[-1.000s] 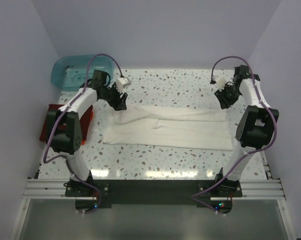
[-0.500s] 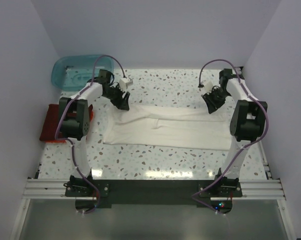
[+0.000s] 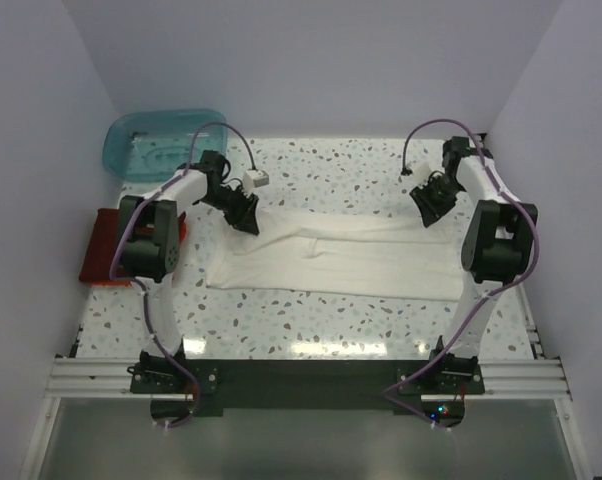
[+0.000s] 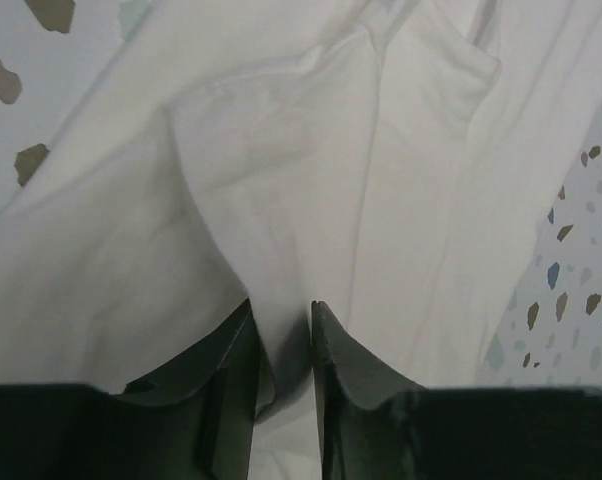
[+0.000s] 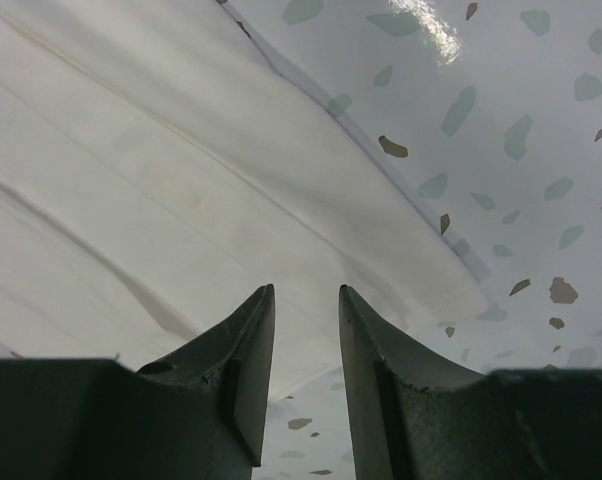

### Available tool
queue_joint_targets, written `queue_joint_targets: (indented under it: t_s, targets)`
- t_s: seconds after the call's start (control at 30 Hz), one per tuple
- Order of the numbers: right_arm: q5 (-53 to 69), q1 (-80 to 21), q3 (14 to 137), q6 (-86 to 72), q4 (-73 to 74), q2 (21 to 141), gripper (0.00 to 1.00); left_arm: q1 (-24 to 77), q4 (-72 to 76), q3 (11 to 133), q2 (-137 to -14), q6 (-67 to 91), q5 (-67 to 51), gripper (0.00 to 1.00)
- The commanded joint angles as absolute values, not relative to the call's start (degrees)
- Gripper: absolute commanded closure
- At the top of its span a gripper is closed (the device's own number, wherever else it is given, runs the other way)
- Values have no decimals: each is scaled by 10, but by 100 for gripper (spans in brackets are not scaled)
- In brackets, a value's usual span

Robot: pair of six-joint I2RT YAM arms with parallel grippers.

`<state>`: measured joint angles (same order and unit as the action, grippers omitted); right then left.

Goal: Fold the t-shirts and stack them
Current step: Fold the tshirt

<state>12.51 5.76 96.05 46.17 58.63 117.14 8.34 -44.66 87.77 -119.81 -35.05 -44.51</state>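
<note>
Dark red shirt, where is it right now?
Top view, far left: the dark red shirt lies beside the left arm, in front of the teal tub.

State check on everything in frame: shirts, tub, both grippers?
cream-white t-shirt: laid out in a long strip, not stacked.
dark red shirt: folded, lying flat.
orange shirt: only a thin edge shows beside the dark red shirt.
teal tub: upright, lidless.
left gripper: shut on a pinch of the cream-white t-shirt.
right gripper: open over the t-shirt's edge.

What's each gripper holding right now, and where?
Left gripper pinches a fold at the white t-shirt's far left corner; right gripper open above it, holding nothing.
</note>
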Motion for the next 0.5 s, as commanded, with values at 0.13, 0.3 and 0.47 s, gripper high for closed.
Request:
queue_joint_targets:
  t_s: [0.13, 0.3, 0.47]
  targets:
    - [114, 72, 975, 481, 593, 1160, 68, 111, -465, 798, -1098, -412, -476, 85]
    - [109, 84, 967, 490, 596, 1150, 70, 144, -459, 734, -1049, -449, -454, 77]
    - [104, 98, 956, 502, 599, 1140, 70, 204, -417, 642, -993, -488, -368, 56]
